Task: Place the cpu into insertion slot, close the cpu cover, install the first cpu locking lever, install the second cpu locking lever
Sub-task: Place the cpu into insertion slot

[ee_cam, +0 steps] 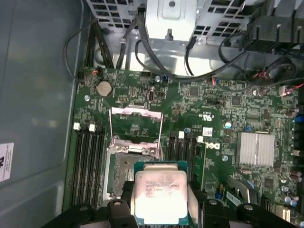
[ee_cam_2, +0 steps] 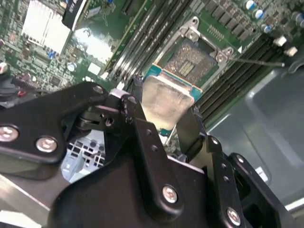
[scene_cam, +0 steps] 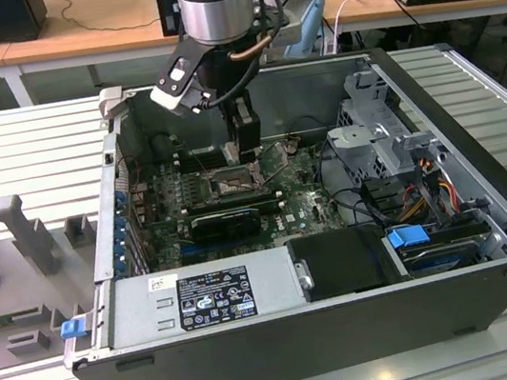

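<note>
My gripper (ee_cam: 160, 205) is shut on the cpu (ee_cam: 159, 194), a pale silver square chip held by its edges between the two black fingers (ee_cam_2: 137, 107). In both wrist views the chip hovers just above and partly over the insertion slot (ee_cam: 118, 166), whose dark pin field (ee_cam_2: 192, 59) lies bare inside a metal rim. The cpu cover (ee_cam: 135, 112) stands swung open on the far side of the socket. A thin lever rod (ee_cam_2: 259, 61) sticks out beside the socket. In the exterior view the gripper (scene_cam: 247, 148) hangs inside the open computer case over the socket (scene_cam: 233, 182).
Long black memory slots (ee_cam: 88, 161) flank the socket on both sides. A silver finned heatsink (ee_cam: 256, 148) sits on the green board. A drive cage (scene_cam: 375, 132) with cables (scene_cam: 427, 187) and the power supply (scene_cam: 203, 299) crowd the case. The case wall (ee_cam: 38, 95) stands close.
</note>
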### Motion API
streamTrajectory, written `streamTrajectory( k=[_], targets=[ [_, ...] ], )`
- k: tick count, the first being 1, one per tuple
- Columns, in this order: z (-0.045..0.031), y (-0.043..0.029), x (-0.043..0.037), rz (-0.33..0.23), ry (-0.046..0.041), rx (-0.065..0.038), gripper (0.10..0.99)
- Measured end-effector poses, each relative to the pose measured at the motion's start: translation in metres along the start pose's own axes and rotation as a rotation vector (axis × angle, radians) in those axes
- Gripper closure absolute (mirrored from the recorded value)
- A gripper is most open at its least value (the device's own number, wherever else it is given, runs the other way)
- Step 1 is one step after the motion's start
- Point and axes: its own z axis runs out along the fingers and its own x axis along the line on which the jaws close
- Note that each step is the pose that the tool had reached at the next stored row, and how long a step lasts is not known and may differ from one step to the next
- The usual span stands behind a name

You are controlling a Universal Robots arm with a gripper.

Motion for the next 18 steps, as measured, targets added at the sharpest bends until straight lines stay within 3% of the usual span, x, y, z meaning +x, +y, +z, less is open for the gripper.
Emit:
streamTrajectory(
  k=[14, 18],
  targets=[
    [0.0246, -0.0058, 0.0086, 0.000, 0.0035, 0.000, 0.557],
    [0.0353, -0.0075, 0.0131, 0.011, 0.0025, -0.001, 0.557]
  ],
)
